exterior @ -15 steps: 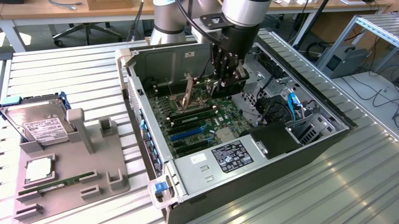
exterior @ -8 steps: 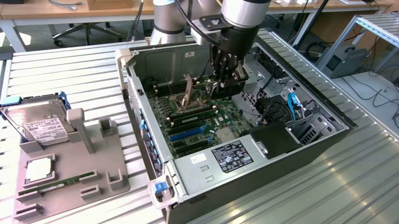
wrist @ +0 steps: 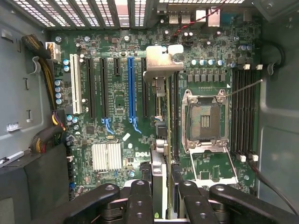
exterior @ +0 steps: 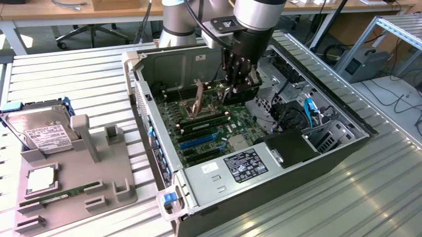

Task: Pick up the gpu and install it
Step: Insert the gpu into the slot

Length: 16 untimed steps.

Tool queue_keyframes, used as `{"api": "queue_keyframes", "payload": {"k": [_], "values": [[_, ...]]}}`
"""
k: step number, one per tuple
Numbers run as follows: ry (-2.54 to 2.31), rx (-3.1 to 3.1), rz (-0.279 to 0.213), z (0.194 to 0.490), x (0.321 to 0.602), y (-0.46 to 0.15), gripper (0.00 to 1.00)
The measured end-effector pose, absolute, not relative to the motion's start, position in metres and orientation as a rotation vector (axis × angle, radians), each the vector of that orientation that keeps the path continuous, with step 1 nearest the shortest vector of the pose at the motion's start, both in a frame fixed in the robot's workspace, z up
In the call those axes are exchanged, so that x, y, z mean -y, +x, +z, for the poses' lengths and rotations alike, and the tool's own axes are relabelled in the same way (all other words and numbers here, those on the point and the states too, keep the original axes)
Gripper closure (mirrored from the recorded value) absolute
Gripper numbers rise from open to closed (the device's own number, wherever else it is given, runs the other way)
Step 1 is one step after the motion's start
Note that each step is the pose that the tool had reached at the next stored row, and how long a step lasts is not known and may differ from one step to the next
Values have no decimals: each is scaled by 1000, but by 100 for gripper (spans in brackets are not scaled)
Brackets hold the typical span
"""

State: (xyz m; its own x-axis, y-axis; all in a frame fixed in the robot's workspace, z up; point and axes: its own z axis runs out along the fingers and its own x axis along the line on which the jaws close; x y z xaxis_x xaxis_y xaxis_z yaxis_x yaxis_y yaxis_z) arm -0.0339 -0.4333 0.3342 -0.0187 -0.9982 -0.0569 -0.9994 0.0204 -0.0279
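In the exterior view, an open PC case (exterior: 264, 143) lies on its side on a slatted metal table (exterior: 79, 79), its motherboard (exterior: 211, 126) facing up. The arm reaches down into the case from above, and the end effector (exterior: 238, 89) hangs low over the board, near the middle of the case. Its fingers are partly closed on the gpu (exterior: 232, 94), which stands on edge between them, just above the board. To the exterior view's left, a grey fixture (exterior: 72, 182) sits on the table beside the case. It carries a hard drive (exterior: 41, 129) at its far end, a CPU (exterior: 41, 178) nearer the camera, and a RAM stick (exterior: 59, 196) lying flat below that.

In the wrist view, the end effector (wrist: 163, 196) looks straight down at the motherboard (wrist: 117, 102). The gpu (wrist: 161, 140) runs edge-on away from the dark fingers (wrist: 140, 200) that clamp it from both sides, and its silver bracket (wrist: 161, 63) shows at the far end. The card lies between the blue slot (wrist: 131, 88) and the empty CPU socket (wrist: 205, 119), over the black slots beside the blue one. Whether its lower edge touches a slot cannot be told.
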Motion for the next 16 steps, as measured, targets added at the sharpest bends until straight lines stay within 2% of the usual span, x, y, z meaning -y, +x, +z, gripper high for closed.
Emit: {"api": "queue_keyframes", "payload": {"k": [16], "values": [[-2157, -2200, 31, 329, 433, -34, 73]]}}
